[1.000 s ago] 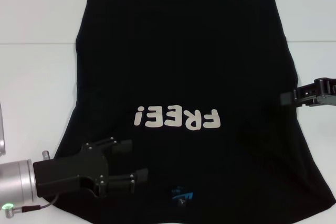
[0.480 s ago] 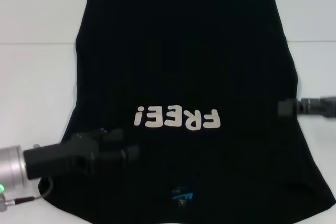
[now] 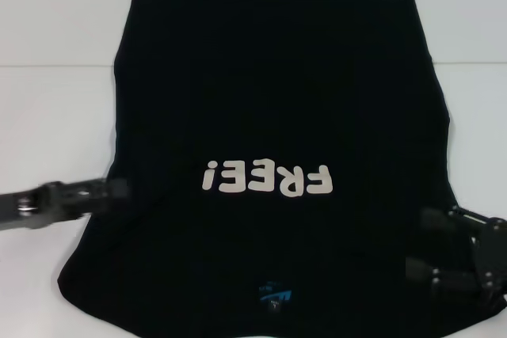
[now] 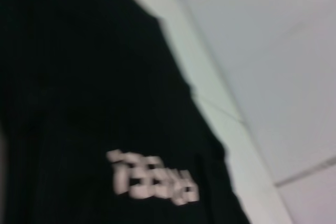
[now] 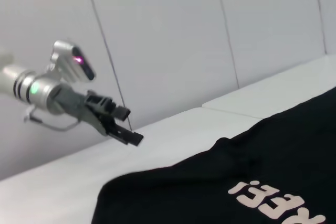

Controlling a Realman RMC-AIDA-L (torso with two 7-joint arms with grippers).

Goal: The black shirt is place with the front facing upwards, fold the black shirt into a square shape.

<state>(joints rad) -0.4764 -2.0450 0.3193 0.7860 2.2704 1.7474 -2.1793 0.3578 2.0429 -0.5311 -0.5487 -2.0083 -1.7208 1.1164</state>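
In the head view, the black shirt (image 3: 277, 156) is lying spread flat on the white table (image 3: 55, 124), filling most of the middle, with the off-white word "FREE!" (image 3: 265, 179) reading upside down from here and a small blue neck label (image 3: 275, 294) sitting at the near edge; its writing is too small to read. The left gripper (image 3: 111, 193) is reaching in from the left at the shirt's left edge, level with the lettering, and whether its fingers are parted or together cannot be told. The right gripper (image 3: 420, 243) is sitting over the shirt's near right corner, its two fingers parted with a clear gap between them and nothing held. In the left wrist view, the shirt (image 4: 94, 98) is covering most of the picture beside the pale table (image 4: 273, 77), and the lettering (image 4: 152, 181) is showing only as a blur. In the right wrist view, the shirt (image 5: 252, 182) is lying on the table (image 5: 173, 145) with part of the lettering (image 5: 278, 203) showing, and the left gripper (image 5: 123, 127) is hanging above the table just off the shirt's far edge, touching nothing.
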